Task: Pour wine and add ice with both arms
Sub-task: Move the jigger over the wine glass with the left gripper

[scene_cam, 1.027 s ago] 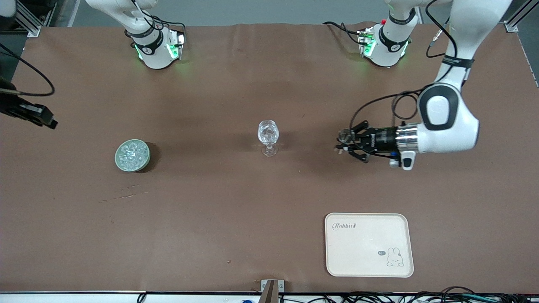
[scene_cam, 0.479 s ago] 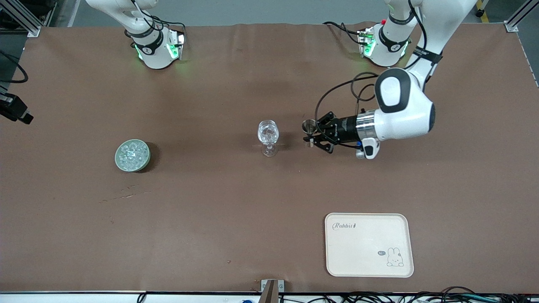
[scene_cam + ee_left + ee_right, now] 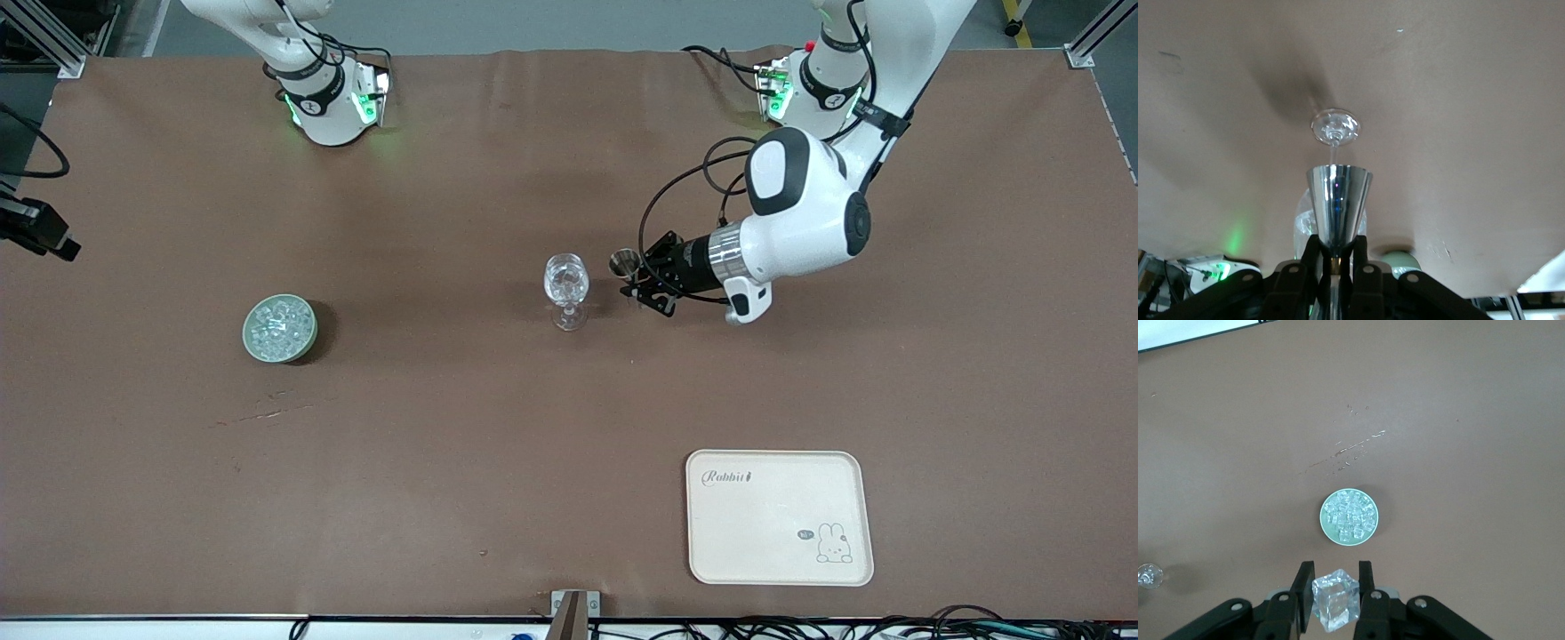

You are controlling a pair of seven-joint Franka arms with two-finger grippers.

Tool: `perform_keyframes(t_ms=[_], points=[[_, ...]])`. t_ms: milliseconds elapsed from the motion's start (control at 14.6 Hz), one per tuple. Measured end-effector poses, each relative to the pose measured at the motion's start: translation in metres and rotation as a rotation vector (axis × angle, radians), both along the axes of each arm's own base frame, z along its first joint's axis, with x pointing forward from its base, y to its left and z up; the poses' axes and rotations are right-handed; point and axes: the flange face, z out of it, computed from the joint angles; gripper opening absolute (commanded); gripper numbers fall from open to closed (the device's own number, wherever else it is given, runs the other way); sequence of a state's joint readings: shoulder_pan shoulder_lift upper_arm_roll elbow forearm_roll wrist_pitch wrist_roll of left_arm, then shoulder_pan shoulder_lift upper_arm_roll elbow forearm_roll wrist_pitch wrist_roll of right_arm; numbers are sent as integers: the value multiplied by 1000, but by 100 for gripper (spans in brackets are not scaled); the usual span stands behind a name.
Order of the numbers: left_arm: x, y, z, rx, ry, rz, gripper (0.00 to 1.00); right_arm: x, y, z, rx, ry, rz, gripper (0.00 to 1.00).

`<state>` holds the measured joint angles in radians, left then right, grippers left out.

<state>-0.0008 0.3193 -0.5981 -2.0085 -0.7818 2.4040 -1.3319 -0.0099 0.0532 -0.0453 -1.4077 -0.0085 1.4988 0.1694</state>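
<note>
A clear wine glass (image 3: 566, 283) stands upright mid-table. My left gripper (image 3: 642, 283) hangs just beside it, toward the left arm's end, shut on the narrow waist of a shiny metal measuring cup (image 3: 625, 262). In the left wrist view that cup (image 3: 1337, 200) sits between the fingers (image 3: 1313, 250), with the glass's foot (image 3: 1335, 127) past it. My right gripper (image 3: 1335, 587) is high over the table, shut on a clear ice cube (image 3: 1335, 600). More ice (image 3: 280, 325) fills a green bowl (image 3: 249, 342), whose rim (image 3: 1323, 517) shows far below that gripper.
A cream tray (image 3: 778, 516) with a rabbit print lies near the front camera, toward the left arm's end. Faint scratch marks (image 3: 267, 413) mark the brown table a little nearer to the camera than the bowl.
The left arm has swung in from its end of the table, carrying the metal cup up beside the wine glass. The glass and bowl have not moved.
</note>
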Motion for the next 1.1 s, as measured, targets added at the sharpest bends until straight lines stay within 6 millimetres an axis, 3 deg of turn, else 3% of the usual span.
perform_keyframes(t_ms=[822,1096], points=[[-3,-66,-4,241,-66,-44,0,0,0,-1,0,6,0,1],[-8,-77,-7,284,-81,-48,0,0,0,-1,0,7,0,1]])
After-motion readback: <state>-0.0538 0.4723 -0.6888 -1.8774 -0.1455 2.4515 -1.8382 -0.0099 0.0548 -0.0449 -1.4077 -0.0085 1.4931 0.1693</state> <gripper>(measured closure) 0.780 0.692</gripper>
